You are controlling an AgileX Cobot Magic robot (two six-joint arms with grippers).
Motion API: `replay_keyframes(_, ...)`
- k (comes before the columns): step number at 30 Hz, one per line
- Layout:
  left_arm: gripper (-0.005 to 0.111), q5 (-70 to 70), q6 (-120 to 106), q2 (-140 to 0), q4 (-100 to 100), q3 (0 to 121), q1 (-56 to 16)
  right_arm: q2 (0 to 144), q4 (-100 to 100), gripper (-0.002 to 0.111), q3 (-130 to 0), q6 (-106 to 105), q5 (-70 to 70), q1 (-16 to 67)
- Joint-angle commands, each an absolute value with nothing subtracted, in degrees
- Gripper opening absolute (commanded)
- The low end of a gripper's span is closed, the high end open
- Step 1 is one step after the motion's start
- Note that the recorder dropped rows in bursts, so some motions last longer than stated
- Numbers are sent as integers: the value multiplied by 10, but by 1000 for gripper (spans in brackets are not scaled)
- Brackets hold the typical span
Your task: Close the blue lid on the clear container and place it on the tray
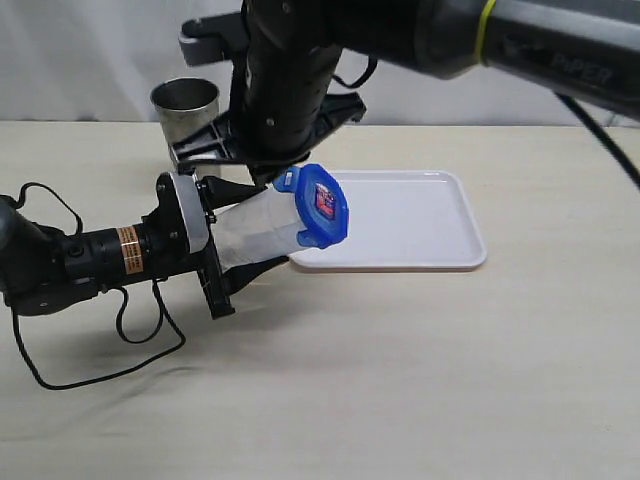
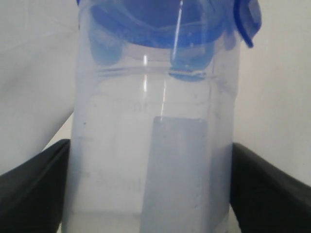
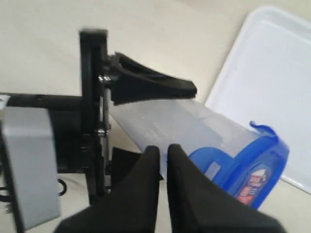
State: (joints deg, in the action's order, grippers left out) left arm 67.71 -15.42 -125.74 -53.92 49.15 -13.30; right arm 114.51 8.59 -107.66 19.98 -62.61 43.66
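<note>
Lying tilted, nearly on its side, the clear container (image 1: 255,232) is a tall, narrow canister of cloudy translucent plastic with rounded corners. The left hand (image 1: 262,232) pinches it across the body between two black wedge-shaped fingers. The blue lid (image 1: 322,205), roundish, glossy and translucent, sits on its mouth with a small red sticker on top and one snap flap sticking up. That capped end reaches over the near left corner of the tray (image 1: 420,220), a flat, smooth white plastic rectangle with rounded corners and a low rim, lying on the pale matte tabletop (image 1: 400,370). The right hand (image 3: 163,150) hangs just beside the lid, its dark fingers pressed together with nothing visible between them. A brushed metal tumbler (image 1: 186,105) stands behind.
</note>
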Motion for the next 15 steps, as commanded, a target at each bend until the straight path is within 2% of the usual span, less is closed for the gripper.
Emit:
replay_keyframes(1, 0, 700, -152, -1250, -530, 495, -135, 1082, 82, 20, -1085, 186, -624, 434)
replay_keyframes(4, 0, 700, -152, -1250, -528, 495, -135, 1065, 104, 35, -1085, 214, -677, 431)
replay_keyframes(7, 0, 700, -152, -1250, -528, 495, -135, 1069, 150, 42, -1071, 262, -700, 431)
replay_keyframes(15, 0, 700, -149, -1250, -532, 495, -135, 1134, 129, 43, -1056, 296, -674, 431)
